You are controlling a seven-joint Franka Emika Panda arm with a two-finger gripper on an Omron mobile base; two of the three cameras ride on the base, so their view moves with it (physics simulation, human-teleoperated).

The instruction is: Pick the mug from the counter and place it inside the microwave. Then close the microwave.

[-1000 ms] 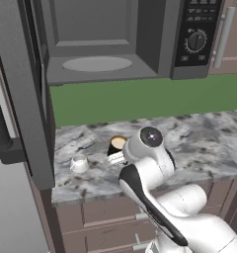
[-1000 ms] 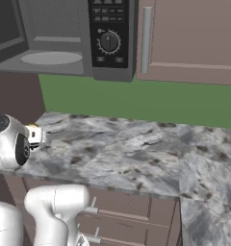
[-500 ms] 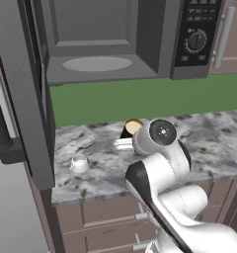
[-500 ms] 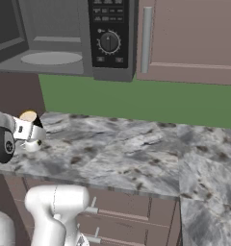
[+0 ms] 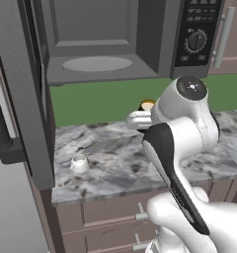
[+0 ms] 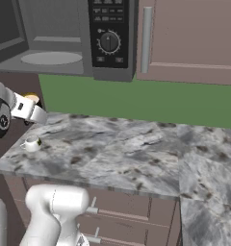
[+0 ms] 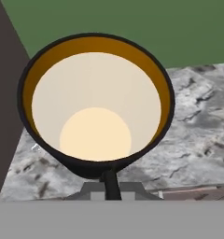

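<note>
The mug [image 7: 96,109] now hangs higher above the counter [image 5: 120,158] than 0.5 s ago, nearer the open microwave [image 5: 98,74]. The gripper [image 7: 108,183] pinches its handle; the white cup [image 5: 79,163] stays put.

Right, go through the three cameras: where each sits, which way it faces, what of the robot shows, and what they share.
Left base view: behind the arm's left, looking forward-down at the open microwave and the counter; the arm rises lower right.
Right base view: behind its right, facing the microwave's dial panel and brown cabinets; arm at left edge.
Hand view: on the hand, looking into the mug; grey fingertips at the bottom.
Shared: both base views show the white cup and the mug.
</note>
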